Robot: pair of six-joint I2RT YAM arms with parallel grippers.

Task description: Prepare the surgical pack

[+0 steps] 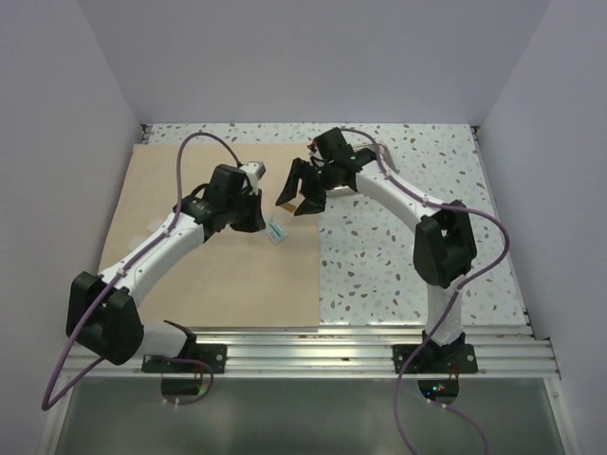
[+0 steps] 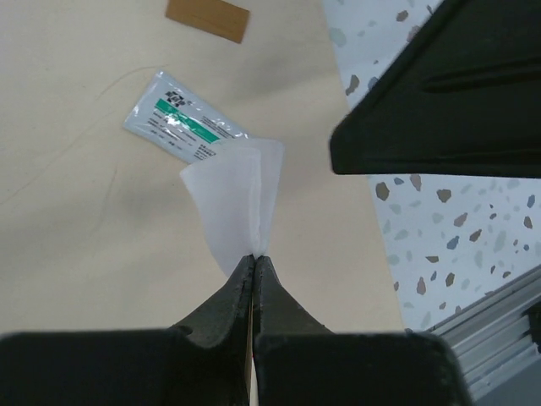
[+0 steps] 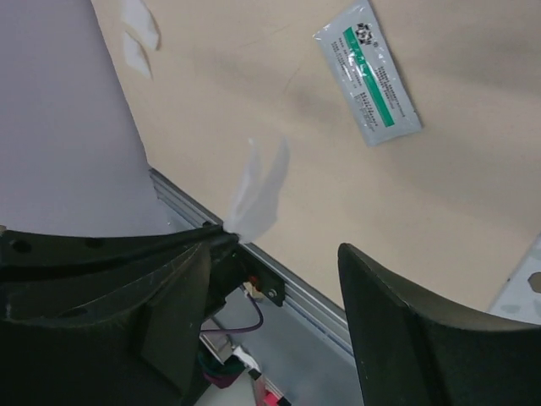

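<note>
The tan wrap sheet (image 1: 218,256) lies flat on the left half of the table. My left gripper (image 1: 261,216) is shut on a small white gauze-like piece (image 2: 237,199) and holds it above the sheet. The piece also shows in the right wrist view (image 3: 260,188). A white packet with a green stripe (image 2: 182,118) lies on the sheet just beyond it, and shows in the top view (image 1: 276,231) and the right wrist view (image 3: 368,72). My right gripper (image 1: 297,201) is open and empty, hovering close beside the left one. The steel tray is partly in view at the back, behind my right arm.
A small brown rectangle (image 2: 209,17) lies on the sheet past the packet. Two small white scraps (image 3: 139,34) lie farther off on the sheet. Speckled tabletop (image 1: 408,218) lies to the right. An aluminium rail (image 1: 360,346) runs along the near edge. Walls enclose three sides.
</note>
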